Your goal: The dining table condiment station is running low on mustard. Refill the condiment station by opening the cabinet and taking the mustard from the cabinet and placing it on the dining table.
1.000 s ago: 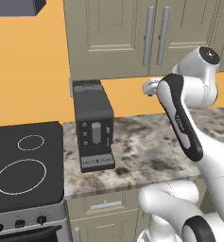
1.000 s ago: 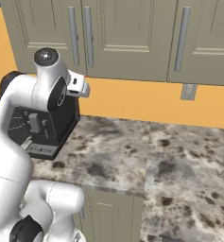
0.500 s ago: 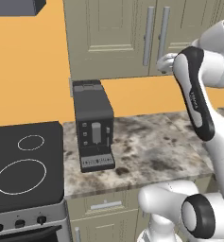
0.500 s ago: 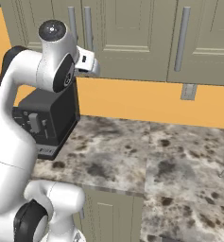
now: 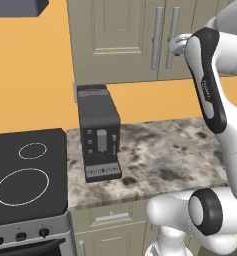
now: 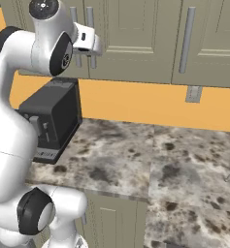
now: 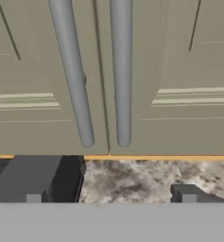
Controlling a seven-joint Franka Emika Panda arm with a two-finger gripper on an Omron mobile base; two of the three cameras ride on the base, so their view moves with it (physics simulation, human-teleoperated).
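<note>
I hang close in front of the grey-beige wall cabinet with raised-panel doors, my jaws spread wide and holding nothing. Both doors are shut, so the mustard is hidden — inside, I judge.

The step in hand is opening a door. Two long silver bar handles stand side by side either side of the centre seam. I should pick one bar, centre it between my fingertips, go in square, close firmly, then pull along the door's arc rather than straight back.

Counted: two handles before me, a third bar further along; one black coffee machine on the mottled marble tabletop; one black stove top beside it.
</note>
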